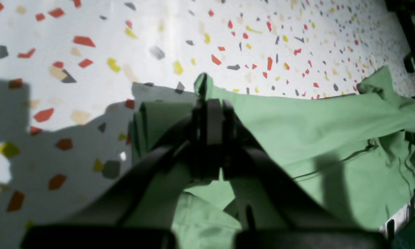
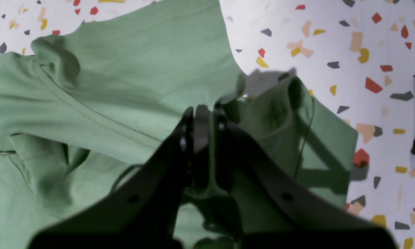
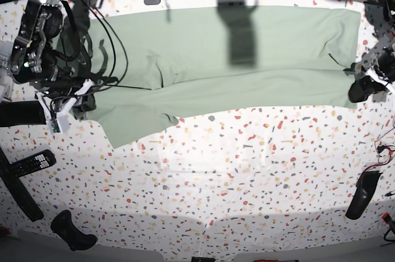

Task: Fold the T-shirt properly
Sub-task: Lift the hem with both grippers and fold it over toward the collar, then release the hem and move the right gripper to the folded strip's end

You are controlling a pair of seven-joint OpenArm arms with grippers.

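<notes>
T-shirt [image 3: 234, 58] spread wide, left gripper [image 1: 210, 103] and right gripper [image 2: 202, 114] clamped on opposite edges — bare table [image 3: 247, 169] below

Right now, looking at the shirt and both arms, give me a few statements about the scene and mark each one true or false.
1. The T-shirt lies spread across the far side of the table. True.
2. The left gripper is open and clear of the cloth. False: it is shut, pinching the shirt's edge.
3. The right gripper is shut on green fabric. True.
4. The shirt is bright red. False: it is pale green.
5. A black remote control lies on the table near the right arm. True.
</notes>
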